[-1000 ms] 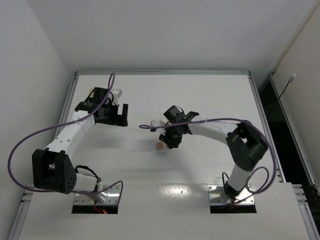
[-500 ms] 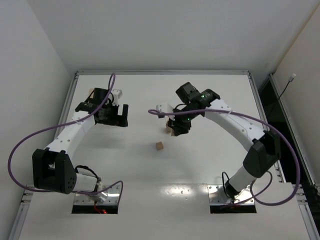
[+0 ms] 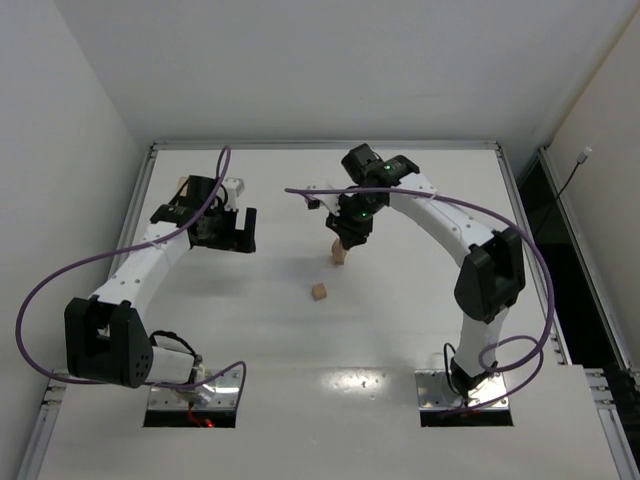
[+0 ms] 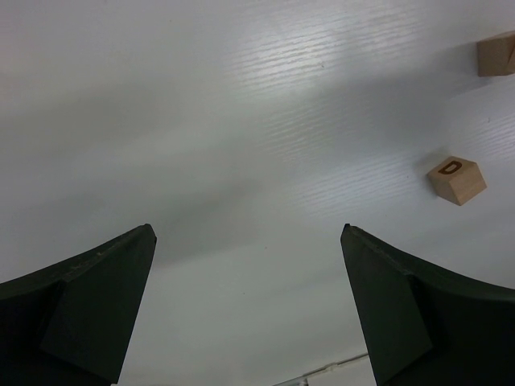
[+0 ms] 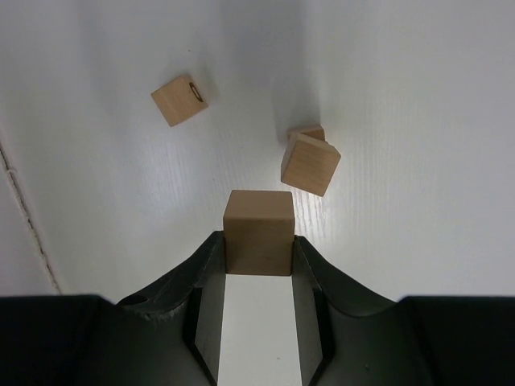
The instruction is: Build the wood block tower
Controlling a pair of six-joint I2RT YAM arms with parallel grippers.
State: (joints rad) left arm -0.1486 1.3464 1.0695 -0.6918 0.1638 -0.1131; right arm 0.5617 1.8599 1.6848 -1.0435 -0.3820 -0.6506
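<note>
My right gripper [image 5: 257,238] is shut on a plain tan wooden cube [image 5: 257,217] and holds it above the table. Just beyond it in the right wrist view stands a short stack: a slightly turned cube [image 5: 310,165] on top of another cube [image 5: 308,131]. In the top view the stack [image 3: 339,254] stands just below my right gripper [image 3: 347,233]. A loose cube with a letter on it [image 3: 318,292] lies nearer me; it also shows in the right wrist view [image 5: 179,100] and the left wrist view [image 4: 456,179]. My left gripper [image 3: 228,232] is open and empty, well left of the blocks.
The white table [image 3: 420,300] has a metal rim; its far edge [image 3: 325,146] lies beyond both grippers. Purple cables loop from both arms. In the left wrist view the stack's side [image 4: 496,55] shows at the top right.
My right arm has swung from beside the loose cube toward the far side, carrying a cube, and now hovers by the stack. The left arm has not moved.
</note>
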